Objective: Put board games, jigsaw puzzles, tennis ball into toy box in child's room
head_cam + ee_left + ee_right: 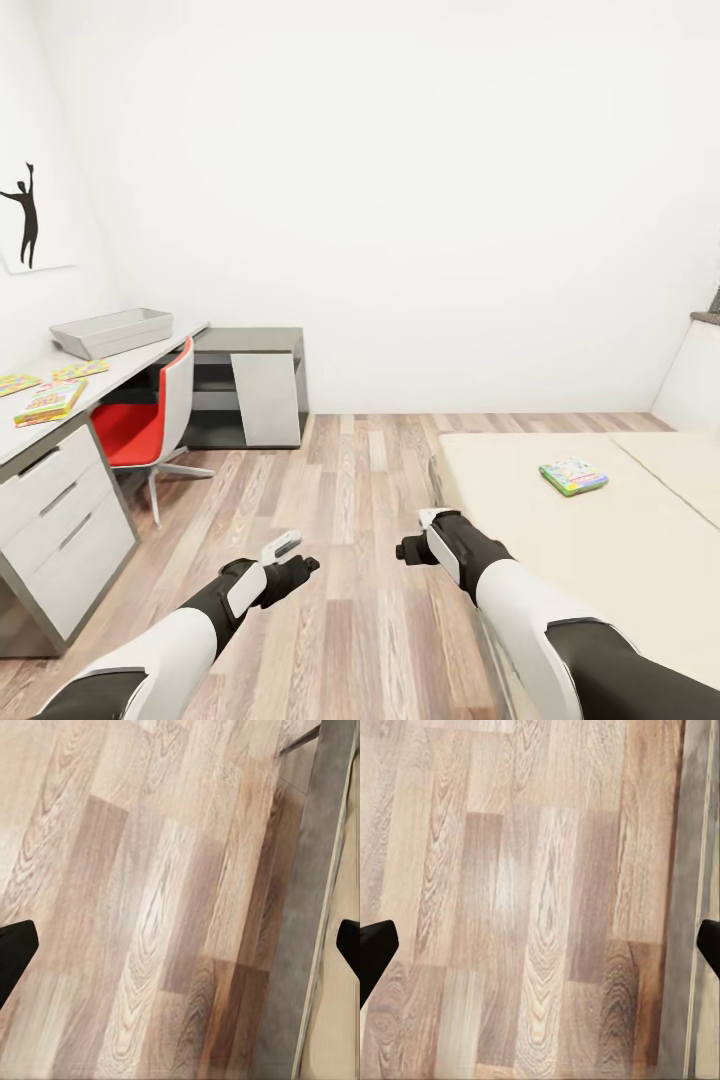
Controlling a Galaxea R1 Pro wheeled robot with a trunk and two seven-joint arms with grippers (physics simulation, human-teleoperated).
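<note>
Nearest me, my left gripper (pixel 300 566) and right gripper (pixel 408 549) hang low centre of the frame over the wood plank floor (pixel 350 500); in both wrist views the black fingertips (pixel 15 949) sit at opposite edges, so both claws are spread wide with nothing between them. Right of centre, a small blue and green game box (pixel 573 476) lies flat on the cream mattress of the low bed (pixel 560 560). At left, a yellow, green and red game box (pixel 50 401) and two bright flat puzzle squares (pixel 80 370) lie on the pale desk top (pixel 130 365), to the left of a red swivel chair (pixel 150 420). Farthest, the shallow light-grey tray (pixel 113 331) sits at the desk's back end.
</note>
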